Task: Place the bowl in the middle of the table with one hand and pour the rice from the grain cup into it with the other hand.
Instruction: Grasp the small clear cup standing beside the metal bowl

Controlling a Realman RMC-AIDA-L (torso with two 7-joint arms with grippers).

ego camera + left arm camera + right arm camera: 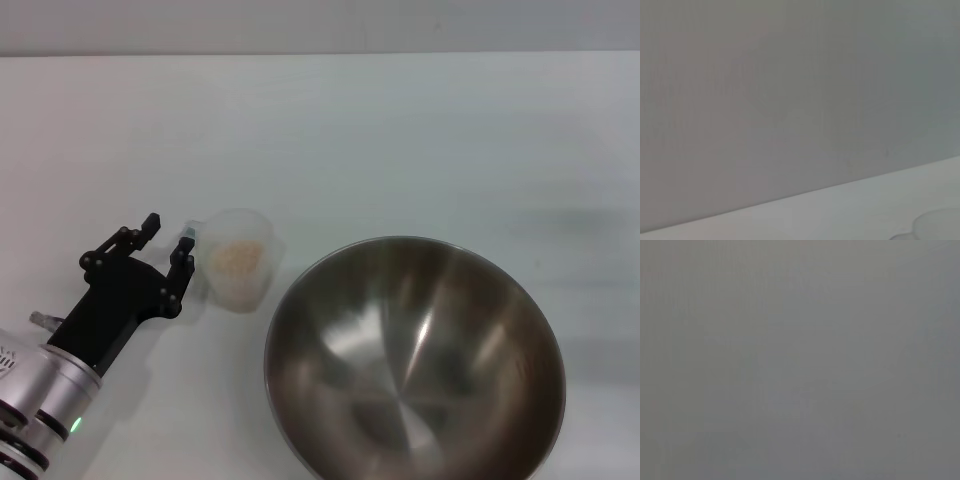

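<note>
One hand is showing in our head view: our left hand, low on the left of the bench, is closing its two black fingers and gripping nothing. One fingertip is sitting right against the grain cup, though we cannot tell if it is touching. That cup is standing upright just beyond the fingers, carrying the rice. Just to its right the bowl is resting. Our right hand is staying out of sight.
</note>
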